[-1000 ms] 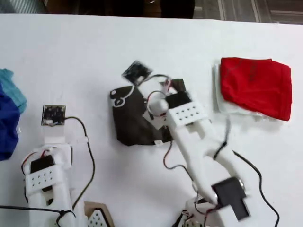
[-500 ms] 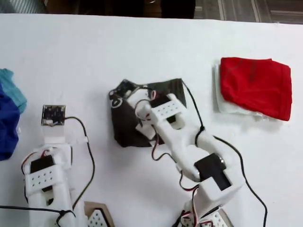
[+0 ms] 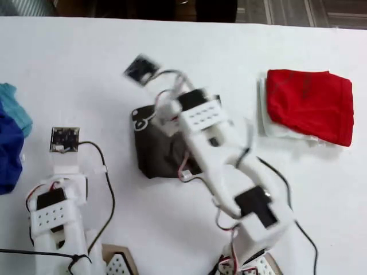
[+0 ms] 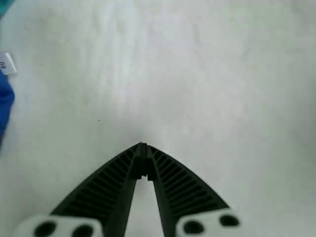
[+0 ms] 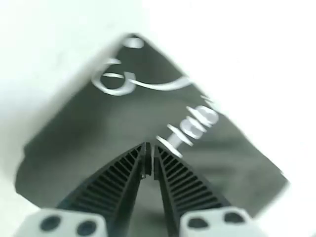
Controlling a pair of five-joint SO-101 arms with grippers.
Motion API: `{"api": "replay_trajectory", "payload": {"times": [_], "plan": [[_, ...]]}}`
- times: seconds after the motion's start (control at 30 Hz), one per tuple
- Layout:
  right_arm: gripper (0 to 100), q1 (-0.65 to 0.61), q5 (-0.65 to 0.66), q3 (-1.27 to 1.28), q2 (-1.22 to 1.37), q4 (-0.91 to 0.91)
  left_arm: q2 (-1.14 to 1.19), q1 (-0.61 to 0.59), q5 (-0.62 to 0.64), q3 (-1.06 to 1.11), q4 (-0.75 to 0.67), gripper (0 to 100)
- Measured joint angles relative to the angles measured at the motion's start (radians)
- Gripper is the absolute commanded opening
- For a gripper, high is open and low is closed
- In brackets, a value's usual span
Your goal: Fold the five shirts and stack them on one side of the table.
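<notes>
High view: closed right end effector (image 5: 148, 154) over black shirt (image 3: 156, 153), red shirt (image 3: 309, 106) apart.

Right gripper (image 5: 148, 160), jaws together, over a black shirt (image 5: 89, 133) with white lettering on a white table (image 5: 44, 39).

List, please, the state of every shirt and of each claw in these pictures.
black shirt, folded, flat at the middle of the table.
red shirt, folded, on top of the white shirt.
white shirt, flat under the red one.
blue shirt, bunched, not folded.
teal shirt, bunched beside the blue one.
left claw, shut, over bare table.
right claw, shut, over the black shirt.
</notes>
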Motion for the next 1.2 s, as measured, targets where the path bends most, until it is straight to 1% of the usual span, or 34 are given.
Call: {"api": "replay_trajectory", "payload": {"times": [0.07, 0.2, 0.33, 0.47, 0.57, 0.77, 0.83, 0.9, 1.0, 1.1, 1.2], "plan": [[2.2, -0.029, 0.0, -0.026, 0.087, -0.023, 0.0, 0.002, 0.0, 0.0, 0.0, 3], [2.2, -0.049, -0.02, -0.141, 0.278, -0.029, 0.0, -0.002, 0.0, 0.0, 0.0, 3], [2.2, -0.044, -0.075, -0.319, 0.439, 0.026, 0.0, 0.0, 0.0, 0.0, 0.0, 3], [2.2, -0.044, -0.094, -0.535, 0.545, 0.16, 0.0, 0.002, 0.0, 0.0, 0.0, 3], [2.2, -0.04, -0.094, -0.697, 0.559, 0.295, 0.0, 0.0, 0.0, 0.0, 0.0, 3], [2.8, 0.049, -0.106, -0.993, 0.555, 0.559, 0.0, 0.0, 0.0, 0.0, 0.0, 3], [8.0, 0.075, -0.15, -1.06, 0.555, 0.624, 0.0, 0.0, 0.0, 0.0, 0.0, 3], [15.8, 0.11, -0.212, -1.092, 0.555, 0.678, 0.0, 0.0, 0.0, 0.0, 0.0, 3], [24.7, 0.18, -0.27, -1.069, 0.555, 0.692, 0.0, 0.0, 0.0, 0.0, 0.0, 3], [29.6, 0.236, -0.301, -1.013, 0.555, 0.694, 0.0, 0.0, 0.0, 0.0, 0.0, 3], [30.3, 0.262, -0.307, -0.961, 0.555, 0.694, 0.0, 0.0, 0.0, 0.0, 0.0, 3]]}}
